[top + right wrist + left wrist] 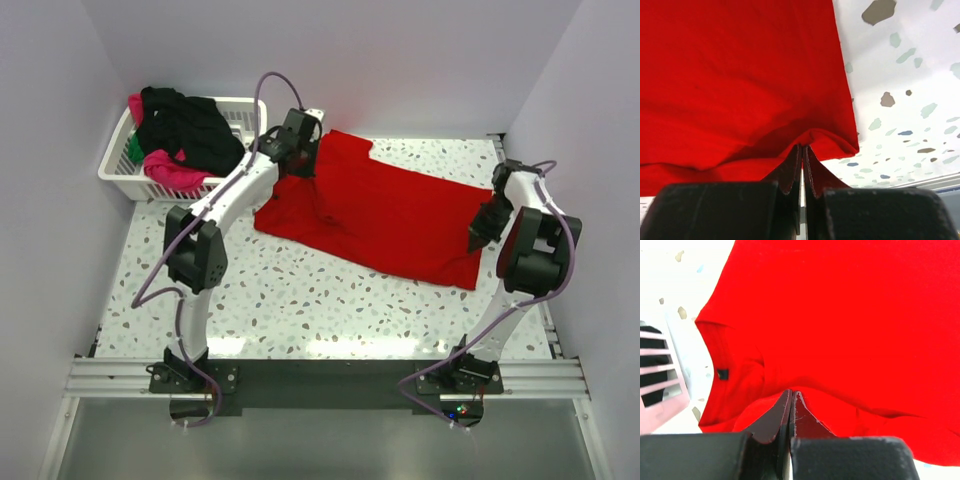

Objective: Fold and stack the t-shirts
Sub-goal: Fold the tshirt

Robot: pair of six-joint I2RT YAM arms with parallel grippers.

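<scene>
1. Across the far half of the surface lies the red shirt [380, 215], its collar toward the basket [118, 150] in the far left corner.
2. My left jaws are pinched tight on cloth near the collar. My right jaws are clamped on the hem corner by the right edge.
3. Gripping opposite ends should let me lift and fold it evenly.
4. Other shirts [190, 130] sit in the basket.

A white lattice basket [115, 160] sits on the far left corner of the speckled table [300, 300]. A metal rail [110, 378] runs along the table's near edge.
</scene>
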